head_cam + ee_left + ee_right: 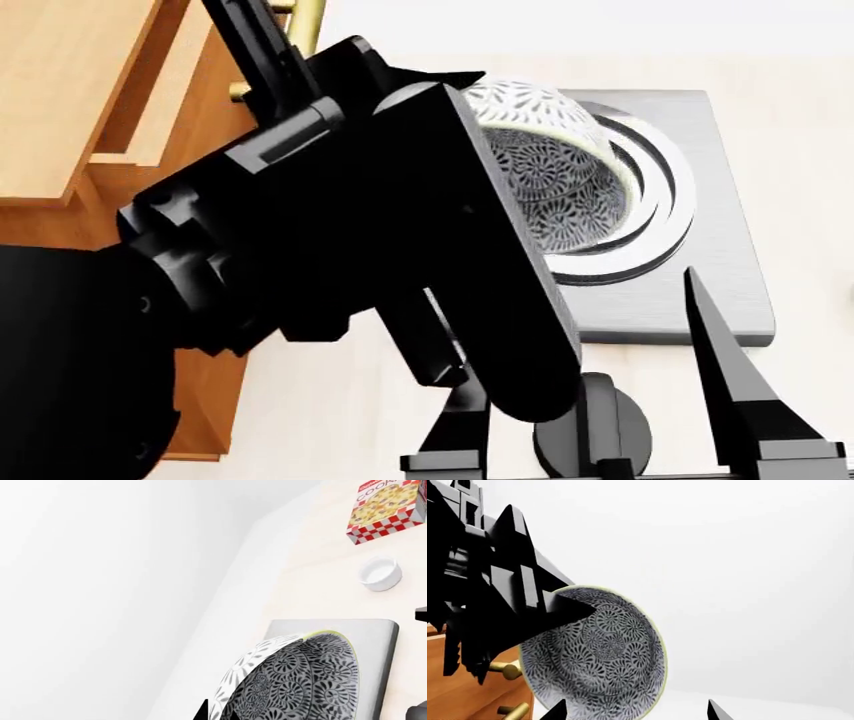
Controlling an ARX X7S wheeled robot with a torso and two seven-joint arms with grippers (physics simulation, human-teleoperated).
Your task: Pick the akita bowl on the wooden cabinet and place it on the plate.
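Head view: left gripper (461,170) clamps the tilted akita bowl (561,170) directly above the stove (663,185); right gripper (601,385) hangs open.

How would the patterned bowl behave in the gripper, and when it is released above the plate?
The bowl looks rigid and glazed, so probably slippery; the left gripper pinches only its rim. It hangs tilted steeply, so it may rock or tip on landing. The stove lies below it; a drop could likely chip either one.

You see the akita bowl (554,175), dark and floral-patterned, tipped on edge above the stove (654,205). The wooden cabinet (80,110) stands beside that stove.
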